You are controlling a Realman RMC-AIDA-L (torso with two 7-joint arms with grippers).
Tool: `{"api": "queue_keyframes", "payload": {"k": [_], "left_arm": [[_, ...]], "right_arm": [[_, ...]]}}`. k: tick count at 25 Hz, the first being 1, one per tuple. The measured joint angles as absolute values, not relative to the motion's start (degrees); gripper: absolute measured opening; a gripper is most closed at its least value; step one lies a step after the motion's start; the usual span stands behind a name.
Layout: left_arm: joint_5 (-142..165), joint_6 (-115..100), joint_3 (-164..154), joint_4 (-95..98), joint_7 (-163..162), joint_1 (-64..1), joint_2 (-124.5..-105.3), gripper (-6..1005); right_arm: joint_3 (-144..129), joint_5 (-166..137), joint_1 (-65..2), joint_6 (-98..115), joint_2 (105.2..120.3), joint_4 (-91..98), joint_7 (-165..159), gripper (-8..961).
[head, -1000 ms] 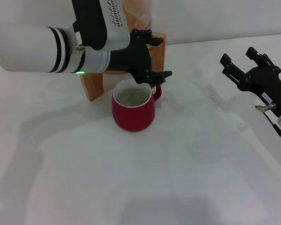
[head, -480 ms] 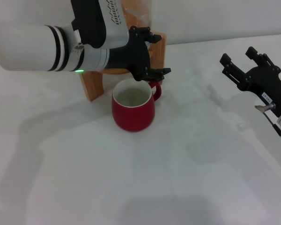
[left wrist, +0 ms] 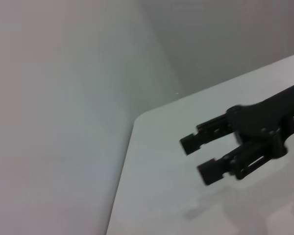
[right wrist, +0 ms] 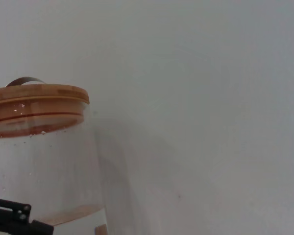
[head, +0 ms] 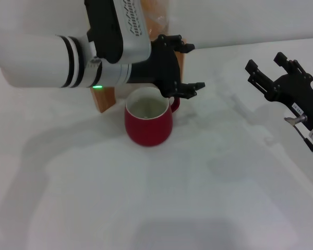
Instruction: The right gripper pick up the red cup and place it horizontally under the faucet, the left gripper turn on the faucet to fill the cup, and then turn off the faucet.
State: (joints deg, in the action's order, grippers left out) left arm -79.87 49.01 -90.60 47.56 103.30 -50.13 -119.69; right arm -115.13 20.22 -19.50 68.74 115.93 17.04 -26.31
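Since the earlier frame the left gripper [head: 185,66] has shifted rightward, fingers spread, hovering above the cup's [head: 148,122] far rim. Upright and dark red with a white inside, the cup sits just before the wooden stand [head: 103,98]. Well apart, the right gripper [head: 266,66] hangs spread above bare table [head: 198,198].

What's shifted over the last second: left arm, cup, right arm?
The left gripper has swung toward the robot's right, its open fingers now spread above the red cup's handle side. It holds nothing. The cup stays put on the table, and the right gripper stays parked, open, at the right.
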Motion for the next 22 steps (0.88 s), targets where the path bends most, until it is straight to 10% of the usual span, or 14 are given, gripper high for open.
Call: {"api": "queue_keyframes", "payload": {"k": [22], "left_arm": [[-115.39,45.94,-95.53,66.79,119.91,-12.25,-119.68,827]], "right_arm": [[-114.81,20.37,-19.52,68.63,115.75,16.43,-25.91,834]]}}
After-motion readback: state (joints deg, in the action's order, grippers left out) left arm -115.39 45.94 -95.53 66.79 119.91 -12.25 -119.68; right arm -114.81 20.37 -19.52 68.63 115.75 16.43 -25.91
